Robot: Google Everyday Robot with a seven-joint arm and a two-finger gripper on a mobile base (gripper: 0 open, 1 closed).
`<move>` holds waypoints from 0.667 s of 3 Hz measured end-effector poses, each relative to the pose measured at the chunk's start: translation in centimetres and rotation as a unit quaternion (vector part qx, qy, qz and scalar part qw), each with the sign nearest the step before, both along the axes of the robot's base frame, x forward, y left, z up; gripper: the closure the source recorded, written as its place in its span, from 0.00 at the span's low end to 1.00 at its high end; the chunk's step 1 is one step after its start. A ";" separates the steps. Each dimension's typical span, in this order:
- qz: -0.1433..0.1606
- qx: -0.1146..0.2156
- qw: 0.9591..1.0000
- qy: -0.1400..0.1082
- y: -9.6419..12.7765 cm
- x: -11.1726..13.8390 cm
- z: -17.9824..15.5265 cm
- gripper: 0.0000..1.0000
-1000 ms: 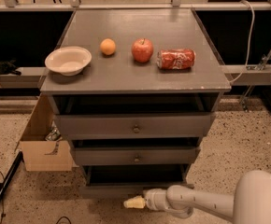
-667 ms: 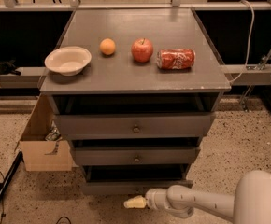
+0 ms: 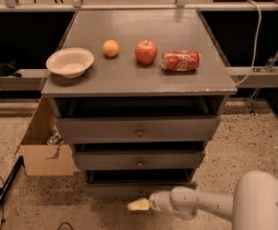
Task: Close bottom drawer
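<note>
The bottom drawer [image 3: 115, 189] is the lowest of three grey drawers in the cabinet. Its narrow front panel stands out from the cabinet, with a dark gap above it. My gripper [image 3: 138, 204] is low, at the end of the white arm [image 3: 196, 206] that reaches in from the lower right. Its pale tip sits just below and in front of the middle of that drawer's front panel. The drawer's knob is just above the gripper's tip. The middle drawer [image 3: 140, 160] and the top drawer [image 3: 138, 128] also stand out a little.
On the cabinet top [image 3: 139, 83] lie a white bowl [image 3: 70, 62], an orange [image 3: 110, 48], a red apple [image 3: 145, 51] and a red can [image 3: 180, 61] on its side. An open cardboard box [image 3: 45, 150] stands left of the cabinet. A speckled floor surrounds it.
</note>
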State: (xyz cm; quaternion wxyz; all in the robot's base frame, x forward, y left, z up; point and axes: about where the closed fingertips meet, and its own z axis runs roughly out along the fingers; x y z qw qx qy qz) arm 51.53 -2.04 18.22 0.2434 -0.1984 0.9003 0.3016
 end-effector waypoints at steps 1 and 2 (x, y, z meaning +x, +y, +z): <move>-0.003 -0.006 1.000 0.002 -0.2 0.7 -0.6 0.00; -0.020 -0.041 0.999 0.003 -1.1 3.9 -3.4 0.00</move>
